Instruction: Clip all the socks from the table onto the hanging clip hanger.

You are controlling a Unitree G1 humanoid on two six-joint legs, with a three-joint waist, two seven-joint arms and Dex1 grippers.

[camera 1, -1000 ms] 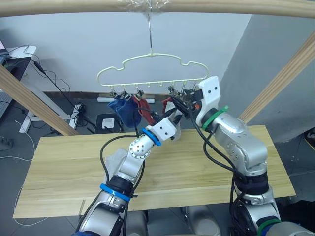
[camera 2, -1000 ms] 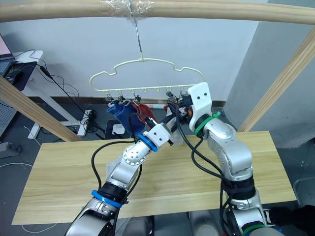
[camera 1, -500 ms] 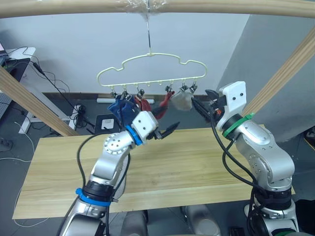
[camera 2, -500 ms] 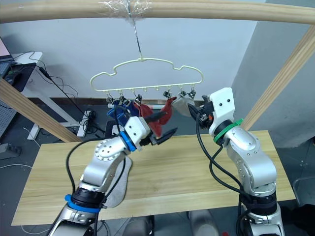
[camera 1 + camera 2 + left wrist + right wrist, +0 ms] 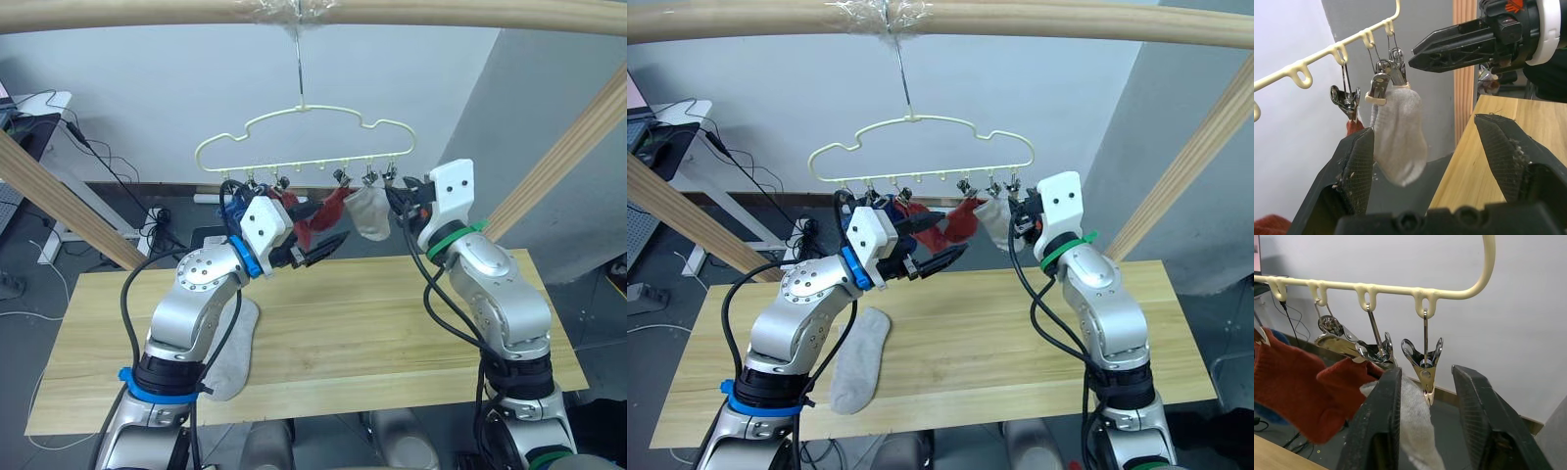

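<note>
Left pincer point(image 5: 328, 242) is raised over the bench point(image 5: 392, 323), below the hanger point(image 5: 304, 137), fingers spread apart and holding nothing; I see through its wrist view a hung grey sock point(image 5: 1399, 142) framed between its two fingers point(image 5: 1354, 171). On the bench beneath my left arm lies one grey sock point(image 5: 860, 360), flat, toe toward the front edge. On the hanger, from the left, I note blue socks point(image 5: 233, 208) clipped at the first clips, partly hidden behind my left arm, then red socks point(image 5: 315, 217) hanging toward the middle, then the grey sock point(image 5: 370, 212) on the second clip from the right. The last clip point(image 5: 1423, 363) on the right holds it too. Right pincer point(image 5: 1019, 211) is up at clip height, just beside the grey sock and that last clip. Its fingers stand parted; in its wrist view the grey sock and the clip holding it hang in line with the gap between the fingers point(image 5: 1382, 426). The hanger hangs by its hook from a wooden rail point(image 5: 441, 12) overhead.
</note>
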